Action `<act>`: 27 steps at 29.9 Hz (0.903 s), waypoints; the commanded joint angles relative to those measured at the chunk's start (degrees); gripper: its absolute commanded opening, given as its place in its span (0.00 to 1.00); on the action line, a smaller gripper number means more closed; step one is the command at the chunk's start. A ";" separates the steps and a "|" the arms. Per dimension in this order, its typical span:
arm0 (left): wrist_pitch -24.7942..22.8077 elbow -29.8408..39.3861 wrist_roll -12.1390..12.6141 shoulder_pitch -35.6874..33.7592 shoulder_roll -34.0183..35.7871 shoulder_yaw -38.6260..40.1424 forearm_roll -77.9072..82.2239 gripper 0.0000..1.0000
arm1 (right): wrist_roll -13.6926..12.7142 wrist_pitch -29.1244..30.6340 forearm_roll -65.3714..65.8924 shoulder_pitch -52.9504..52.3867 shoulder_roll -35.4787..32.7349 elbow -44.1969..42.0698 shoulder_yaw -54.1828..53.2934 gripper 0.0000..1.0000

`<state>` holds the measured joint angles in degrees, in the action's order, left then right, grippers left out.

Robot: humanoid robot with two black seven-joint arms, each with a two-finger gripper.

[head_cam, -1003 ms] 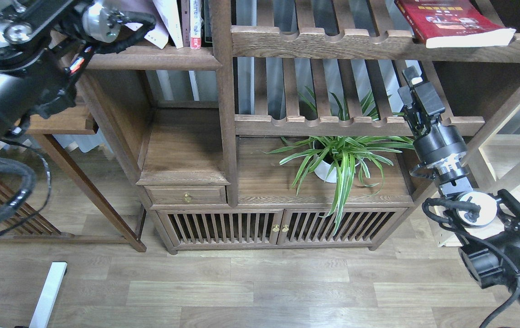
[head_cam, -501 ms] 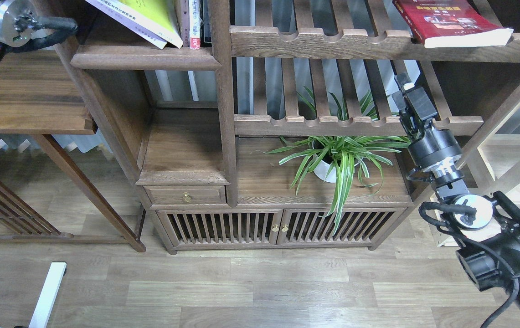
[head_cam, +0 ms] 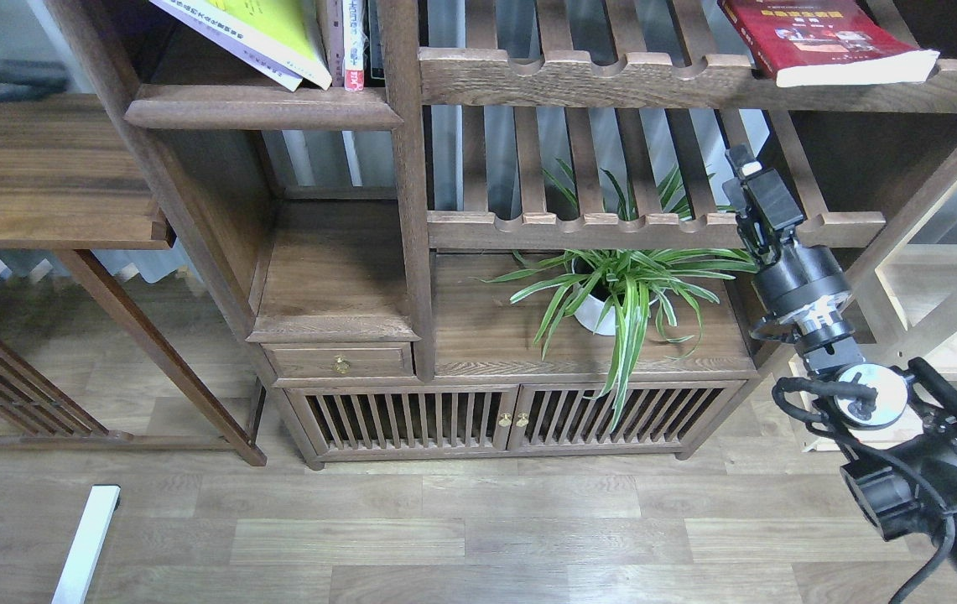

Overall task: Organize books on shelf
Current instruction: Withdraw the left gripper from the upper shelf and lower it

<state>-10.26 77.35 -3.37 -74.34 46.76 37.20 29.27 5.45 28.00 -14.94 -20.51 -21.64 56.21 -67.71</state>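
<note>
The yellow-green book [head_cam: 277,29] leans tilted on the dark plank shelf [head_cam: 260,107] at the top left, with the white/pale lilac book [head_cam: 222,44] under it. Both rest against narrow upright books. The dark red book [head_cam: 822,38] lies flat on the slatted shelf at the top right. My right gripper [head_cam: 744,166] points up below the red book, in front of the lower slatted shelf. It touches nothing, and its fingers are dark and cannot be told apart. Of my left arm only a dark blur [head_cam: 4,75] shows at the left edge; its gripper is out of view.
Narrow upright books with pink-and-white spines [head_cam: 352,42] stand beside the bookcase post. A potted spider plant [head_cam: 621,294] sits on the low cabinet top [head_cam: 495,335]. A brown side table [head_cam: 42,168] stands at the left. A white bar [head_cam: 88,537] lies on the floor.
My left arm has pulled away up and left, almost out of view, uncovering the yellow-green and white books that lean on the plank shelf. My right gripper has barely shifted.
</note>
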 commanded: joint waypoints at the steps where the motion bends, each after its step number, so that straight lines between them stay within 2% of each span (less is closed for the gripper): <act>1: -7.55 1.75 -0.23 1.13 4.82 -0.19 -2.11 0.91 | 0.09 0.00 -0.09 -0.59 -0.07 -0.93 -2.33 0.85; 4: -13.27 2.63 -0.75 1.92 6.94 -0.19 -2.98 0.91 | -0.26 0.00 -0.35 -0.15 -0.59 -0.93 -4.01 0.85; 6: -17.74 2.99 -1.98 3.23 7.03 -0.19 -7.36 0.92 | -0.26 0.00 -0.70 0.55 -1.12 -1.01 -5.24 0.85; 10: -17.74 2.90 -3.92 7.45 6.33 -0.28 -18.09 0.92 | -0.26 0.00 -1.67 0.91 -1.13 -1.54 -7.35 0.85; 15: -17.74 2.90 -3.84 12.19 4.58 -0.46 -26.27 0.94 | -0.26 0.00 -2.20 0.56 -0.77 -1.54 -7.44 0.85; 20: -17.74 2.99 -3.22 16.15 -5.87 -0.28 -33.39 0.94 | -0.26 0.00 -4.04 -0.85 -0.51 -1.45 -7.18 0.85; 27: -17.74 3.78 -2.95 20.28 -20.28 -0.19 -33.84 0.92 | -0.09 0.00 -4.57 -1.64 -0.68 -1.37 -7.96 0.85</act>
<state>-28.00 81.06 -6.37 -55.68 32.06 36.82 -4.59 5.19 28.00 -19.46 -22.03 -22.15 54.74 -75.19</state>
